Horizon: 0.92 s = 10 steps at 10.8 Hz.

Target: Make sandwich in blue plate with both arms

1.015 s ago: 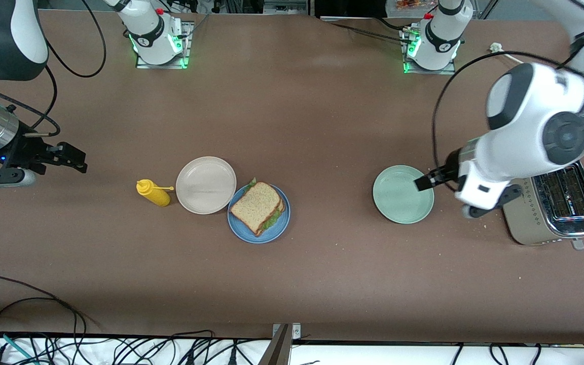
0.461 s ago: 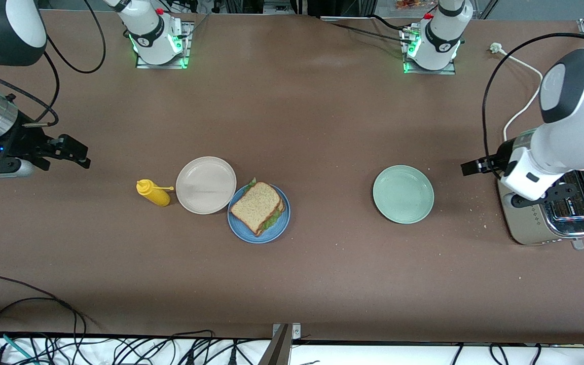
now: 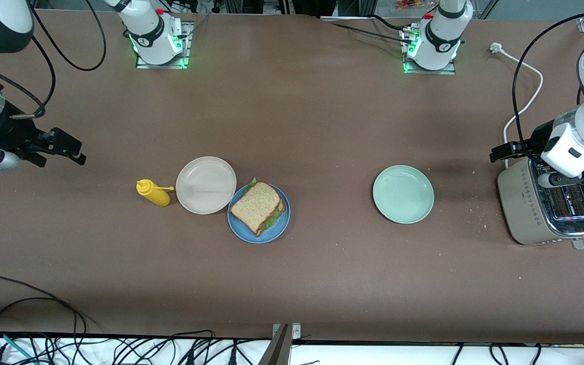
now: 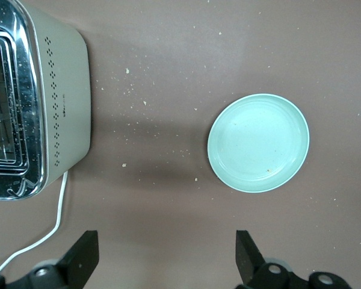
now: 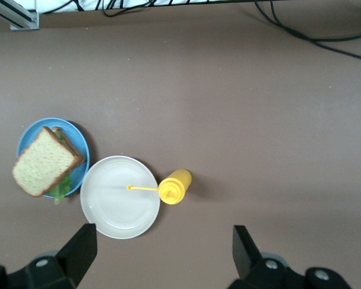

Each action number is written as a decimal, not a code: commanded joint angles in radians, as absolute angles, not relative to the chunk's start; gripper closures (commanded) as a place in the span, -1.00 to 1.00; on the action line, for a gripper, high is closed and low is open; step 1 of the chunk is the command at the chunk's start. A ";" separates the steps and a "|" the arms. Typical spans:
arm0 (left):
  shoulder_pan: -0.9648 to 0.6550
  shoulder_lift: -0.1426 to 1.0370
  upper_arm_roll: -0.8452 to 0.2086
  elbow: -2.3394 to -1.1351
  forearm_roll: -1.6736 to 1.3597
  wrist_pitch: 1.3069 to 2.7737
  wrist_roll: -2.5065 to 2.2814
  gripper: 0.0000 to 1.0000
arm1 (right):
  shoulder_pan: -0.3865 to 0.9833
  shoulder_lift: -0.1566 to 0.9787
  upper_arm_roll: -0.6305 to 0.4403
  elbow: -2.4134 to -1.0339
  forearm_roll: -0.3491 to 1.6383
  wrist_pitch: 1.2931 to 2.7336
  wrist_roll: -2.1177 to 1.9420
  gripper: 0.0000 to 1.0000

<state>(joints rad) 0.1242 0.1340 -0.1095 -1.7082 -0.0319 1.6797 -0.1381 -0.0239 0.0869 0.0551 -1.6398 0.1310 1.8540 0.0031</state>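
Sandwich (image 3: 258, 207) sits assembled on blue plate (image 3: 280, 227), beside beige plate (image 3: 206, 184). Looks light, soft and loosely stacked; safest hold is by the plate rim. Left gripper (image 4: 165, 259) over toaster (image 3: 547, 205) and right gripper (image 5: 159, 253), at the right arm's table end, both gape wide, empty.

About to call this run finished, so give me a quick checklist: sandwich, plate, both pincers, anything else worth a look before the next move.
1. Sandwich stacked, lettuce between slices: ok.
2. Sandwich sits on the blue plate: ok, one corner overhangs the rim.
3. Left pincer open, empty, over the toaster: ok.
4. Right pincer open, empty, at its end of the table: ok.
5. Mustard bottle standing upright beside the beige plate: ok.
6. Mint plate empty: ok.
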 commanded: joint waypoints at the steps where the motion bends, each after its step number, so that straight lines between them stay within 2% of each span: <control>1: 0.124 0.101 -0.124 -1.741 -0.051 1.703 -0.085 -1.00 | -0.023 0.104 0.034 -1.576 0.204 1.778 0.006 -1.00; 4: 0.124 0.107 -0.124 -1.729 -0.048 1.703 -0.041 -1.00 | 0.018 0.130 0.044 -1.546 -0.025 1.756 0.011 -1.00; 10: 0.121 0.110 -0.124 -1.718 -0.043 1.701 -0.034 -1.00 | 0.018 0.126 0.040 -1.484 -0.017 1.735 0.008 -1.00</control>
